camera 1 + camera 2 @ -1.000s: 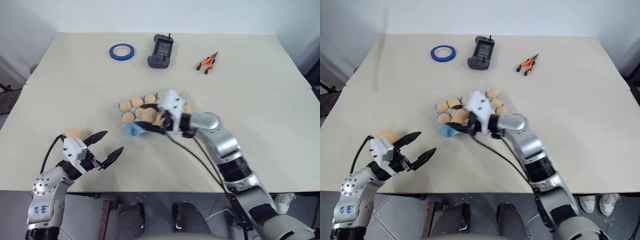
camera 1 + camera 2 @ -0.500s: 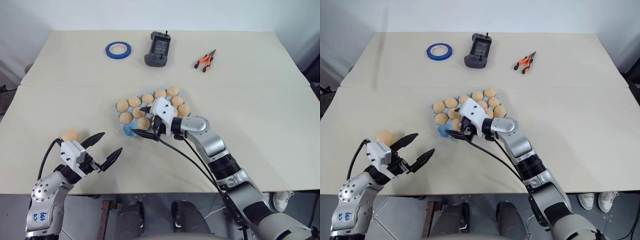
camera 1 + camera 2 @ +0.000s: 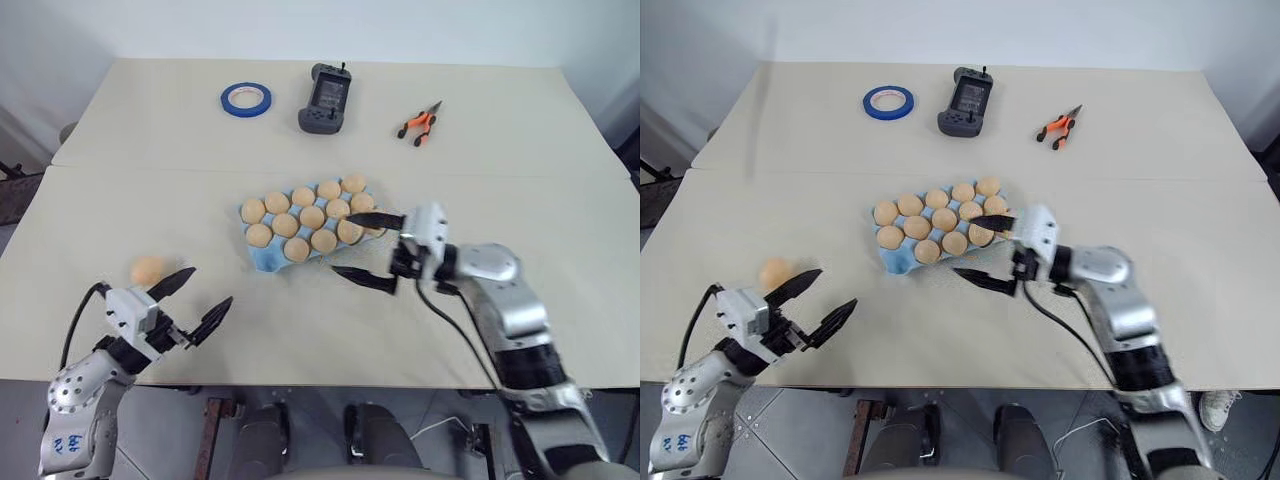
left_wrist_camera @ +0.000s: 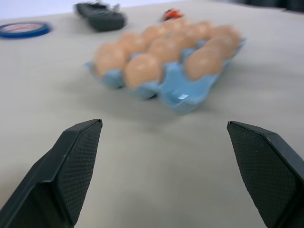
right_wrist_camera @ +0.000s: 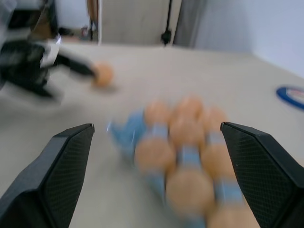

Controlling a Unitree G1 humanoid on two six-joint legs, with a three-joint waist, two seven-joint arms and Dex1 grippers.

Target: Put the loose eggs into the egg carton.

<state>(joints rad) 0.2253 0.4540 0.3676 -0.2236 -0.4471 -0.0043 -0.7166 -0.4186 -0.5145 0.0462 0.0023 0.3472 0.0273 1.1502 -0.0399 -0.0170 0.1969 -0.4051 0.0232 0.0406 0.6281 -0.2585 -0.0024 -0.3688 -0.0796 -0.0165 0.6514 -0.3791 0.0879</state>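
A pale beige desk (image 3: 560,150) made of two slabs, joined by a seam across its width, carries everything. On the far slab lie a blue tape roll (image 3: 245,98), a dark handheld controller (image 3: 324,99) and orange-handled pliers (image 3: 418,123), well apart in a row. On the near slab sits the egg carton (image 3: 268,257), mostly filled with eggs, and one loose egg (image 3: 148,269) lies well to its left.

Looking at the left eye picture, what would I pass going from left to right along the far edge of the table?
Blue tape roll → black handheld controller → orange-handled pliers.
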